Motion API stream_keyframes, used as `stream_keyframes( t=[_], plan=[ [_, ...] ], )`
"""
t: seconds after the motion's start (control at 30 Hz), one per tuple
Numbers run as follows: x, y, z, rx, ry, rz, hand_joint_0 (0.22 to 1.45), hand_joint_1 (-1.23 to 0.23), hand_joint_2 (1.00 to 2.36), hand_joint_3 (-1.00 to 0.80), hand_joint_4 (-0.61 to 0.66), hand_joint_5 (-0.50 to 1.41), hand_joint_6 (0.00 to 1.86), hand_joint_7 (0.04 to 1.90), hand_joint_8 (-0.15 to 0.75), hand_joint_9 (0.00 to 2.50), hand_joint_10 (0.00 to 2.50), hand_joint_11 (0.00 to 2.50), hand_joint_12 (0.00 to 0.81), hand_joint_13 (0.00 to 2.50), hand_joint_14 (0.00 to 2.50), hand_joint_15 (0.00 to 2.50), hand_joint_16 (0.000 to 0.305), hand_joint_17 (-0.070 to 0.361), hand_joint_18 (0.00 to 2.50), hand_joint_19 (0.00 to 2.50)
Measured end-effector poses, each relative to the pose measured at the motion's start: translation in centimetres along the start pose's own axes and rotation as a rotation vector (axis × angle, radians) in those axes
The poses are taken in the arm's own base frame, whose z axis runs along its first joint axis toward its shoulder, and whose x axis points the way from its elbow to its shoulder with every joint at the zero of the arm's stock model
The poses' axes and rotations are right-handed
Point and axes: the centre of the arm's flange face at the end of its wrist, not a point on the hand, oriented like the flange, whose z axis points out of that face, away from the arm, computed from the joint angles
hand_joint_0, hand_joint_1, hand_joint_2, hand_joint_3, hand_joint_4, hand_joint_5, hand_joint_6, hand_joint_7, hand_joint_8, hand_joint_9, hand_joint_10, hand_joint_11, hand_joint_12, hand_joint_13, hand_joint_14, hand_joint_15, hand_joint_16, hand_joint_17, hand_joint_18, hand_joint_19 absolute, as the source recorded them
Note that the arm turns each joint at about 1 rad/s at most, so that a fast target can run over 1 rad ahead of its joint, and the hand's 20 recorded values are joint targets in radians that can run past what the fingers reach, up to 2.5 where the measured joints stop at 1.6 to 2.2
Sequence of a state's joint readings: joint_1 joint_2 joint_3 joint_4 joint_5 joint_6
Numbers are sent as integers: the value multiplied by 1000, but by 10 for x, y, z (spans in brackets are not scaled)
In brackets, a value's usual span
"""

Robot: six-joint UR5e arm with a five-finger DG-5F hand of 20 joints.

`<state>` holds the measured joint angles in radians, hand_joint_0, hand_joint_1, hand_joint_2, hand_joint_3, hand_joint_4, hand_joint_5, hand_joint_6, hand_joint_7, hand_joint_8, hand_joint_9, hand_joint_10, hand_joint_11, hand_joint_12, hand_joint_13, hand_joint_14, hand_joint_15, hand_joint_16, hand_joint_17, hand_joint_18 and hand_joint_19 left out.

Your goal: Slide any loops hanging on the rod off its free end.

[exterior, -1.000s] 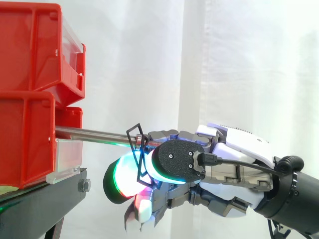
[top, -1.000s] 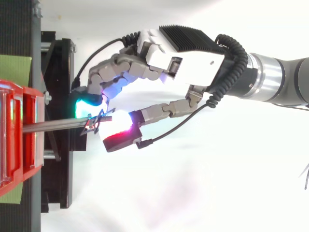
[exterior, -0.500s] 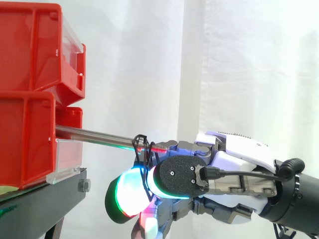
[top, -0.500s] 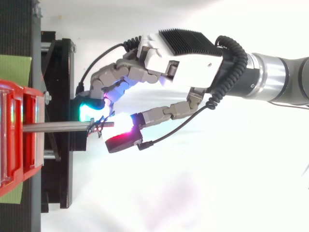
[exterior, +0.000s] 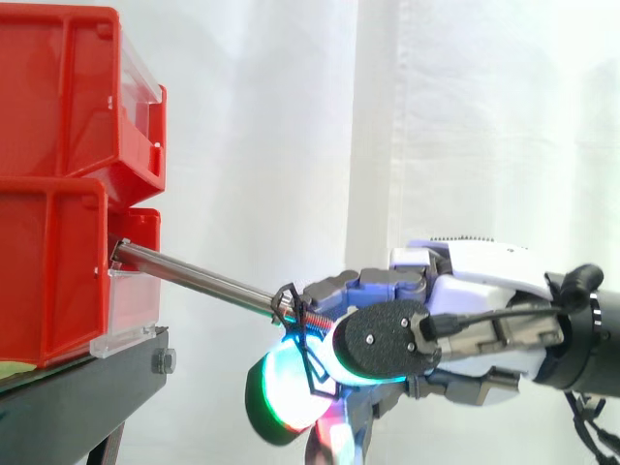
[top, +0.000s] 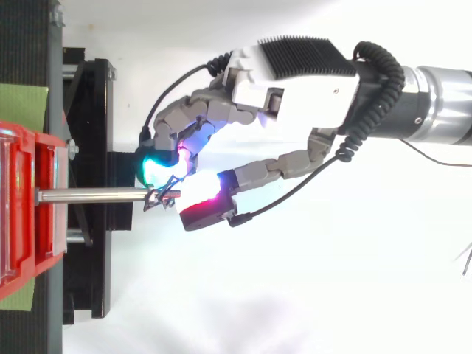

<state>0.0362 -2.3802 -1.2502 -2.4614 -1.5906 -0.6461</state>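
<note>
**Last stretch of the rod:** A thin black wire loop (top: 161, 199) is seen at the very free end of a steel rod (exterior: 194, 275). The rod juts from the red bins (exterior: 48, 281) at the left of the frame and, in the side view, slants down toward lower centre.

The hand (top: 295, 74), reaching in from the right, is closed on the loop. Its curled fingertips (top: 153, 171) and thumb are gathered round the wire at the rod's tip, with the glowing pads pressed close on either side. From above, the loop is found just left of centre, between a cyan pad and a red one. The bins and the black stand (exterior: 77, 387) are set close together at the left edge.

The loop is judged to be very light, springy and easily bent out of shape, and liable to catch on the rod's tip. A light pinch on the wire just below the rod is thought best, drawn along the rod's line rather than downward. The rod itself is expected to be smooth and stiff. Little of the task appears to be left.
</note>
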Motion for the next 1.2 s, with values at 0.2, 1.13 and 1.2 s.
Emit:
stream_keyframes(
  t=[0.2,1.13,1.2],
  plan=[
    [-17,17,-6,46,29,-1,596,-723,1002,1,64,-167,895,888,350,1045,10,701,377,999,13,422,67,150,946,485],
    [-63,58,-46,287,153,30,566,-621,1010,-177,126,-146,870,1012,344,1067,10,718,368,976,14,440,64,143,901,523],
    [-64,60,-48,306,152,49,565,-573,1012,-212,124,-141,863,1039,333,1065,14,718,359,966,15,450,60,136,873,546]
  ],
)
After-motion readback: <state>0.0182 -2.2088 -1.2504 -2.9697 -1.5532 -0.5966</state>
